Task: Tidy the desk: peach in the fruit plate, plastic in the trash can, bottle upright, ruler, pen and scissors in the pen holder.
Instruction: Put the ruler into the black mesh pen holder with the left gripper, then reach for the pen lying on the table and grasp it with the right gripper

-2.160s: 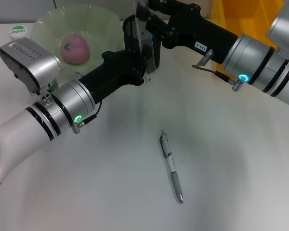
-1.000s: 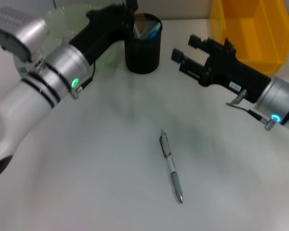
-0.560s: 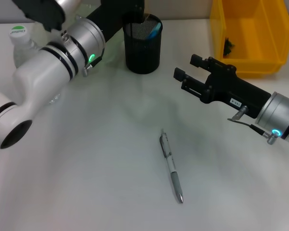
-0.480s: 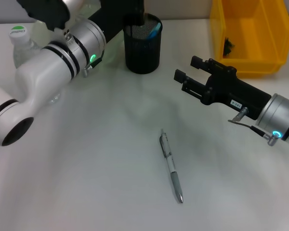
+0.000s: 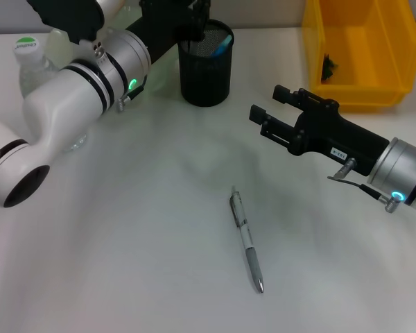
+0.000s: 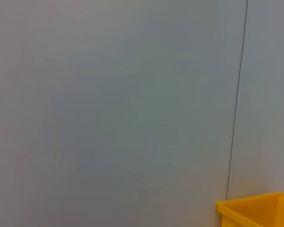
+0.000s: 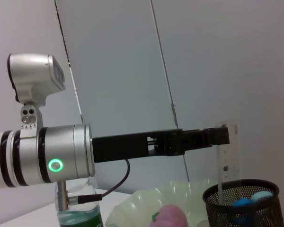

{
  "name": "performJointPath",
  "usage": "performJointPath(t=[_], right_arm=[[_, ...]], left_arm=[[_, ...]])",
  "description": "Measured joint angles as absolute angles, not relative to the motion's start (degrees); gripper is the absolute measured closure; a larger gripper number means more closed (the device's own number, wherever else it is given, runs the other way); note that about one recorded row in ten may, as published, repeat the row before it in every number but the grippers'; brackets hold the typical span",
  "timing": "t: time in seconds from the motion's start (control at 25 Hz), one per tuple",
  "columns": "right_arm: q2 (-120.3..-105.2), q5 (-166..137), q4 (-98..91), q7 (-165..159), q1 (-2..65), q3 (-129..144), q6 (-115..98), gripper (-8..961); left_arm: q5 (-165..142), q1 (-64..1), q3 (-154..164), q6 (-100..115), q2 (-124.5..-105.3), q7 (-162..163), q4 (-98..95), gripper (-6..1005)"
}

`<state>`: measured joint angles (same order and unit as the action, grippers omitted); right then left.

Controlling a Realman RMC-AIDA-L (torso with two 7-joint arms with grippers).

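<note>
Two arms show in the head view. The left gripper reaches over the black mesh pen holder at the far middle of the white desk; its fingers are hidden there. The right gripper hovers with fingers spread, empty, right of the holder and beyond the pen, which lies flat. The yellow trash can sits far right with the plastic inside. The bottle stands far left.

From the right wrist view, the left gripper is opening to let go of the upright clear ruler, its lower end inside the holder beside blue scissors. The peach rests in the green fruit plate.

The left wrist view shows only a wall and the bin's corner.
</note>
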<state>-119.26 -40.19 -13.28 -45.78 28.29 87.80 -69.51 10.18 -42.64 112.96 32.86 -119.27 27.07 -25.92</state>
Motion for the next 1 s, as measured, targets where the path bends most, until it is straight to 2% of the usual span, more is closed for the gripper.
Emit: performJointPath(t=[0.24,0.36,0.44,0.6,0.76,0.8,0.84,0.88,0.92,1.0], right_arm=[[-119.22,-40.19,-13.33,-46.61,28.25,87.23,-69.89,300],[-118.45,-40.26,-13.83,-51.01,28.35,87.15,-70.0,301],[-117.32,-40.93,-13.91,-56.16,28.83,87.16,-70.48,301],[-114.35,-42.51,-14.09,-66.78,29.52,86.89,-74.48,301],[-110.38,-47.46,-15.85,-77.47,30.98,86.8,-79.16,301],[-109.5,-49.47,-16.44,-79.5,31.57,86.55,-80.34,301],[-107.73,-55.53,-17.8,-84.48,33.29,85.29,-82.87,301],[-107.73,-55.53,-17.8,-84.48,33.29,85.29,-82.87,301],[-106.82,-60.39,-18.91,-88.19,34.54,83.78,-84.09,301],[-105.95,-68.37,-21.06,-94.17,36.33,81.11,-85.41,301]], left_arm=[[9.97,-41.52,112.99,34.73,-119.22,27.45,-26.57,644],[6.82,-36.63,113.46,46.18,-118.16,31.63,-27.78,555],[4.31,-35.12,113.19,49.88,-117.66,33.54,-27.93,496],[-7.86,-29.67,110.4,62.94,-114.77,43.1,-27.7,369],[-16.42,-26.0,107.47,68.62,-112.45,47.42,-27.31,215],[-21.22,-24.26,105.55,71.68,-111.54,47.96,-26.67,215],[-25.13,-23.08,103.64,74.45,-110.98,47.99,-25.69,215],[-26.14,-22.79,103.14,75.24,-110.84,47.97,-25.4,216],[-30.0,-21.95,101.16,78.43,-110.29,47.97,-24.28,216],[-34.74,-21.03,98.95,81.99,-109.38,48.28,-23.13,216]])
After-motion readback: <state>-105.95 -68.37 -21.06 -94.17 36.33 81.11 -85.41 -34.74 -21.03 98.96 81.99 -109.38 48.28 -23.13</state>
